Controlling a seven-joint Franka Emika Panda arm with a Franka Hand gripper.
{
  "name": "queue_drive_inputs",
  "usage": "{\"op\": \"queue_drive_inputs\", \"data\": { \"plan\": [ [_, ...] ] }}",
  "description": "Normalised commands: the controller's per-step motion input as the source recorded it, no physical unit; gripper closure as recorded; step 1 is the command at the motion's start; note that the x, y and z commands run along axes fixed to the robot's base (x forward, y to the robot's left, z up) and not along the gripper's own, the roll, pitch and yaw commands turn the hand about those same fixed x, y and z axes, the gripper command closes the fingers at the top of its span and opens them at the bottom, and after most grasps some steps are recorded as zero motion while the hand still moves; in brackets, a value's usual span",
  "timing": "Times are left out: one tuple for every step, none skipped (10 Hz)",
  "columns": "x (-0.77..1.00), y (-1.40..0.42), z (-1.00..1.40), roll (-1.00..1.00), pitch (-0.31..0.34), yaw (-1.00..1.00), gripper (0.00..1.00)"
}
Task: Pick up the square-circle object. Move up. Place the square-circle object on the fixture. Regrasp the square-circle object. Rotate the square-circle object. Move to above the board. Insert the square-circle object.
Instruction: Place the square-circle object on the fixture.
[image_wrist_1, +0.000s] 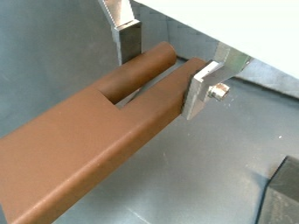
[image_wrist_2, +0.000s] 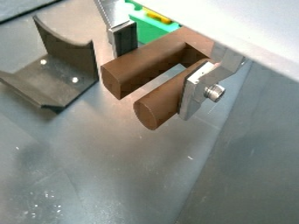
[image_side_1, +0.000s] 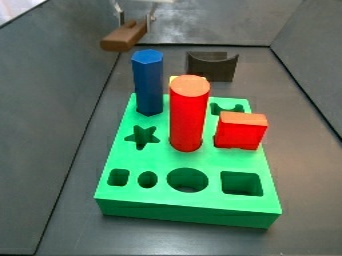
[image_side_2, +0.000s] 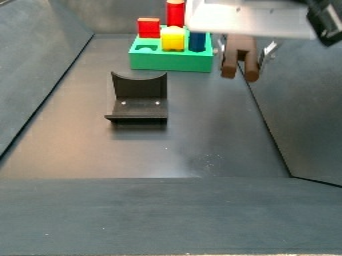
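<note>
Clamping the square-circle object (image_wrist_2: 146, 74) between the two silver fingers (image_wrist_2: 201, 87), the gripper (image_wrist_2: 160, 63) hangs in the air clear of the grey floor (image_wrist_2: 105, 175), jaws closed on the brown piece's two legs. Seen in both wrist views as a matte brown block (image_wrist_1: 82, 136) with a slot running between a squared leg and a rounded leg, the plates pressed against the outer faces of those legs. Held off the ground in a side view (image_side_2: 238, 62), a little beyond and to one side of the fixture (image_side_2: 136, 97), not touching it. Standing on the floor apart from the jaws, that dark bracket shows its curved notch and base plate in a wrist view (image_wrist_2: 56, 61). Lying past the held piece, the board (image_wrist_2: 155, 24) shows only a green corner there; in a side view (image_side_1: 187, 185) the whole green slab appears well away from the gripper (image_side_1: 134, 25), carrying a blue prism (image_side_1: 146, 83), a red cylinder (image_side_1: 189, 112) and a red block (image_side_1: 242, 130), with oval, round and square holes open along its near edge.
</note>
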Motion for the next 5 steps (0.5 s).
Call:
{"op": "queue_drive_inputs", "data": {
  "plan": [
    [-0.03, 0.0, 0.99, 0.12, 0.067, 0.01, 1.0],
    [-0.02, 0.01, 0.82, 0.11, 0.07, 0.02, 1.0],
    [-0.02, 0.01, 0.74, 0.11, 0.073, 0.02, 1.0],
    [-0.01, 0.0, 0.56, 0.1, 0.079, 0.02, 1.0],
    [0.0, 0.0, 0.47, 0.09, 0.08, 0.02, 1.0]
  ]
}}
